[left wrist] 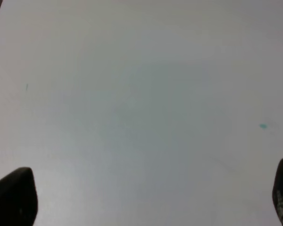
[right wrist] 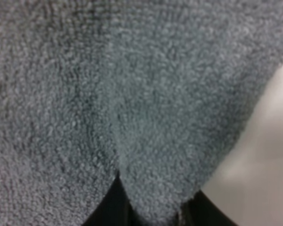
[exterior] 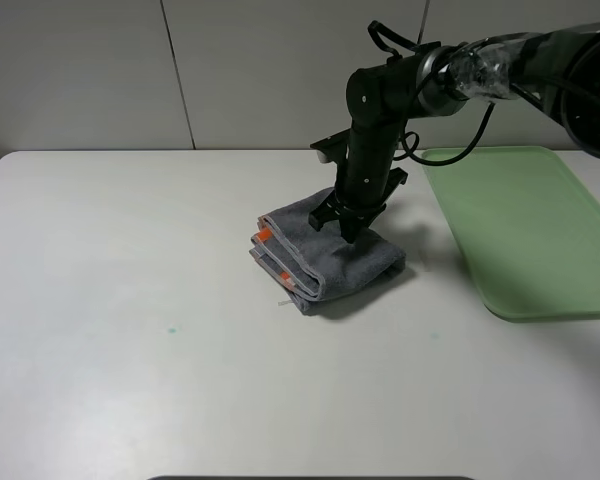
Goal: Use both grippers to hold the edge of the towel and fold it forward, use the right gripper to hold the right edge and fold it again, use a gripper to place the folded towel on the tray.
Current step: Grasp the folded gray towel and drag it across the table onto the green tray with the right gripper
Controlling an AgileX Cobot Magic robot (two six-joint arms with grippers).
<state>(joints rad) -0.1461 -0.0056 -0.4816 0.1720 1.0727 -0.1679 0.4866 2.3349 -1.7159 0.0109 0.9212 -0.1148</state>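
The grey towel (exterior: pixel 325 255) lies folded into a small thick bundle on the white table, with orange tags on its left edge. My right gripper (exterior: pixel 345 228) points straight down onto the towel's top. In the right wrist view the towel (right wrist: pixel 132 94) fills most of the frame, and a ridge of cloth is pinched between the two dark fingers of the right gripper (right wrist: pixel 153 212). The green tray (exterior: pixel 525 230) lies to the right of the towel. My left gripper (left wrist: pixel 148 195) is open over bare table and holds nothing; the left arm does not show in the exterior high view.
The white table (exterior: pixel 130 280) stretches to the left and front of the towel. The tray's near left corner is a short way right of the towel. A pale panelled wall stands behind the table.
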